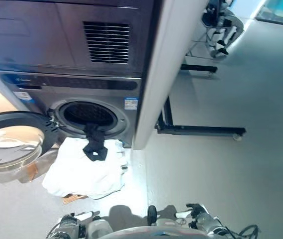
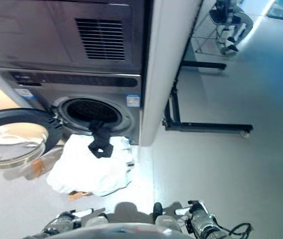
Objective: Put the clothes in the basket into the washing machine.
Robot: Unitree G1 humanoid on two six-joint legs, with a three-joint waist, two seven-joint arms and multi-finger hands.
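Note:
The grey washing machine (image 1: 96, 89) stands ahead with its round glass door (image 1: 12, 142) swung open to the left. A black garment (image 1: 94, 144) hangs out of the drum opening (image 1: 89, 114) over its lower rim. Below it a heap of white cloth (image 1: 86, 169) lies on the floor in front of the machine. A small brownish edge (image 1: 74, 198) peeks out under the heap; the basket itself is hidden. My left hand (image 1: 74, 226) and right hand (image 1: 201, 219) show low at the bottom edge, well short of the clothes, holding nothing that I can see.
A tall white panel (image 1: 156, 74) stands right of the machine. A black metal frame on casters (image 1: 201, 130) lies on the floor to the right, with another (image 1: 198, 67) behind it. Dark equipment (image 1: 221, 25) stands at the far top right. Grey floor stretches to the right.

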